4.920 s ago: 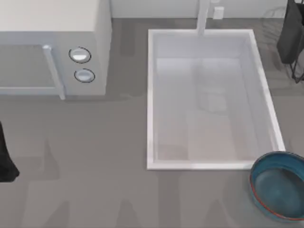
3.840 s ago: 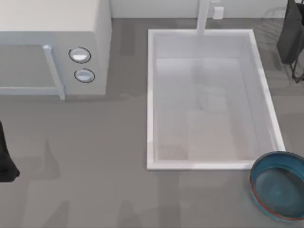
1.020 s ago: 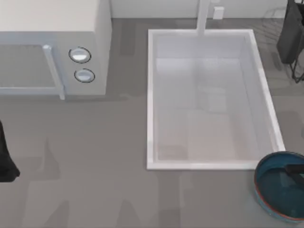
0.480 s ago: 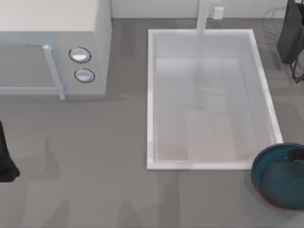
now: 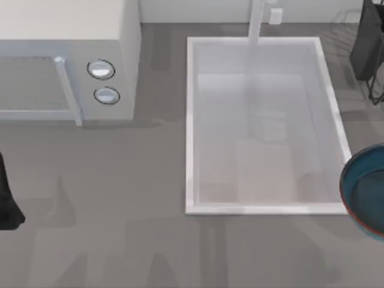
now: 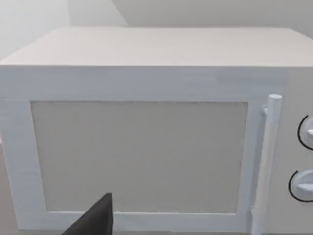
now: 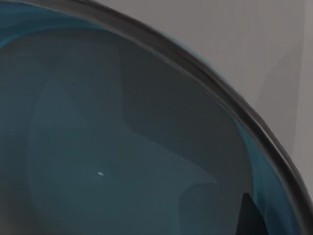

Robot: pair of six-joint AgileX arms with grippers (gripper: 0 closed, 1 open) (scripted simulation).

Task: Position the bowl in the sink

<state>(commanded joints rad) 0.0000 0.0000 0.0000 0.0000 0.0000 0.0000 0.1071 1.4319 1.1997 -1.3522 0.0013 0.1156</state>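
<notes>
The teal-blue bowl (image 5: 366,191) with its reddish-brown rim hangs at the top view's right edge, cut off by that edge, beside the near right corner of the sink (image 5: 189,120). The sink is a white basin with nothing in it and a faucet post (image 5: 257,21) at its far end. In the right wrist view the bowl's glazed inside (image 7: 112,147) is very close, and one dark fingertip (image 7: 250,219) of my right gripper lies against its wall near the rim; the gripper holds the bowl. My left arm (image 5: 6,198) stays parked at the left edge.
A white microwave (image 5: 66,54) with two round knobs stands at the back left and faces the left wrist camera (image 6: 146,147). A dark wire rack (image 5: 369,48) stands at the back right. Bare grey counter lies left of and in front of the sink.
The bowl rested on the counter in front of the sink's right corner. The right gripper came down into it, and the bowl has since risen and shifted back and to the right.
</notes>
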